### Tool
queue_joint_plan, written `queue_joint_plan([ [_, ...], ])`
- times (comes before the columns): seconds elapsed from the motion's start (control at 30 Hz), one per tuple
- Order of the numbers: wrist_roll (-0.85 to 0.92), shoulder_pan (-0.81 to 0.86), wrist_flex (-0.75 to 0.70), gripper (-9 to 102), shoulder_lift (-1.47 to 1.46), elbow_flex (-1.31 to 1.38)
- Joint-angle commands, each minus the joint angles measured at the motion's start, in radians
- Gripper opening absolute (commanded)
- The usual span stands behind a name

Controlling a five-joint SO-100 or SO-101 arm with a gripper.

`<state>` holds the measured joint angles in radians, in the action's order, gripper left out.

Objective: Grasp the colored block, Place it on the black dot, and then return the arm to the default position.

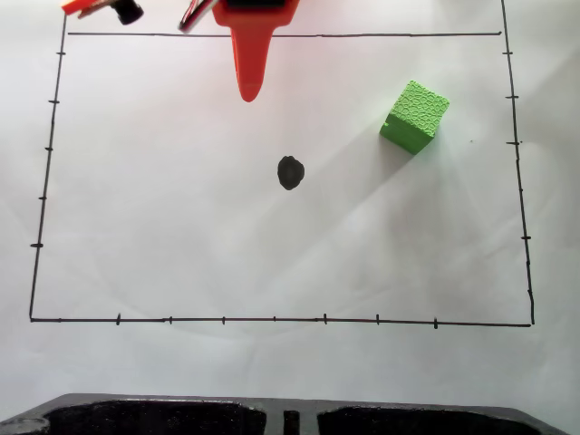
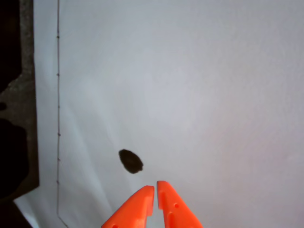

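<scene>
The colored block, a bright green pebbled cube, rests on the white sheet at the right in the fixed view, free of any contact. The black dot sits bare near the sheet's middle, and in the wrist view the black dot lies just beyond the fingertips. The orange arm reaches in from the top edge. Its gripper points down at the sheet, above the dot and well left of the block. In the wrist view the gripper has both orange tips nearly together, holding nothing.
A thin black border line with tick marks frames the white sheet. A dark moulded tray runs along the bottom edge of the fixed view, and the tray appears at the left in the wrist view.
</scene>
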<state>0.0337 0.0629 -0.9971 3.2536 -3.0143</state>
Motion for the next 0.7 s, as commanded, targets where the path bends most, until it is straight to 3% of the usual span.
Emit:
queue_joint_plan([
  [0.0,0.031,-0.023,0.011,0,0.015,0.005],
  [0.5,0.052,-0.046,0.009,0,0.015,0.005],
  [0.67,-0.037,-0.058,-0.058,0,-0.009,0.038],
])
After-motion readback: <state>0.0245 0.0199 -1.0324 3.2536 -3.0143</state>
